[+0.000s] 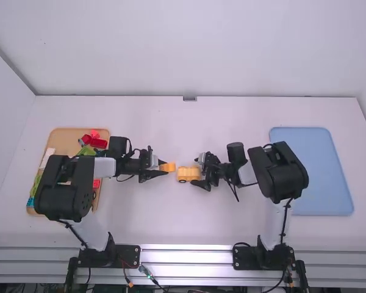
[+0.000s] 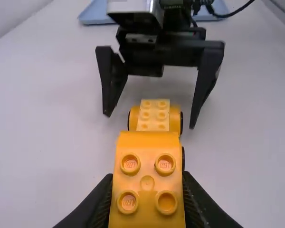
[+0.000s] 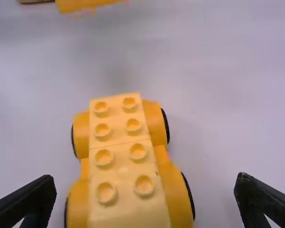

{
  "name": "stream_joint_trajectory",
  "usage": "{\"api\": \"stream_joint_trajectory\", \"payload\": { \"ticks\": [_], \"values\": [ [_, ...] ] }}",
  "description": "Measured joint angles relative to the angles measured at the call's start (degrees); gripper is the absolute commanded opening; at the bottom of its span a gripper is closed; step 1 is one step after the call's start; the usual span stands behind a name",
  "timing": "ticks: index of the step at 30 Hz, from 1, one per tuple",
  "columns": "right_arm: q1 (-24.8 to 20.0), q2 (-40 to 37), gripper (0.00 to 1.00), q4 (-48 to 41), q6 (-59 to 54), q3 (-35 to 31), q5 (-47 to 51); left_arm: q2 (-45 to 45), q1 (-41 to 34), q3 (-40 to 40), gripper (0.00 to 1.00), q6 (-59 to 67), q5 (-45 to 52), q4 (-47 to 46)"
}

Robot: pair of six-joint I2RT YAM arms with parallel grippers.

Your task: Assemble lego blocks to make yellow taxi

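Observation:
In the high view my left gripper (image 1: 161, 168) is shut on an orange-yellow block (image 1: 168, 166), held just left of the yellow car body (image 1: 188, 174). My left gripper (image 2: 147, 197) grips the studded block (image 2: 147, 166) from both sides in the left wrist view, and the block covers part of the car. My right gripper (image 1: 201, 171) is spread open at the car's right end. In the right wrist view, my right gripper (image 3: 145, 185) has its fingers wide apart, with the wheeled car (image 3: 123, 161) between and beyond them, light studded blocks along its top.
A wooden tray (image 1: 64, 143) at the left holds several coloured pieces, including red blocks (image 1: 97, 143), partly under the left arm. A blue tray (image 1: 317, 171) lies at the right, beside the right arm.

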Motion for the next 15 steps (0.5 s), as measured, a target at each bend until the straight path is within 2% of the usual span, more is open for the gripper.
{"api": "stream_joint_trajectory", "payload": {
  "ticks": [7,15],
  "values": [
    [0.1,0.8,0.81,-0.1,-4.1,0.3,-1.7,0.0,-2.3,0.0,0.12,0.0,0.8,0.3],
    [0.1,0.8,0.79,-2.7,-8.2,0.1,-2.1,0.0,-7.5,0.0,0.09,-6.3,-3.1,4.8]
  ]
}}
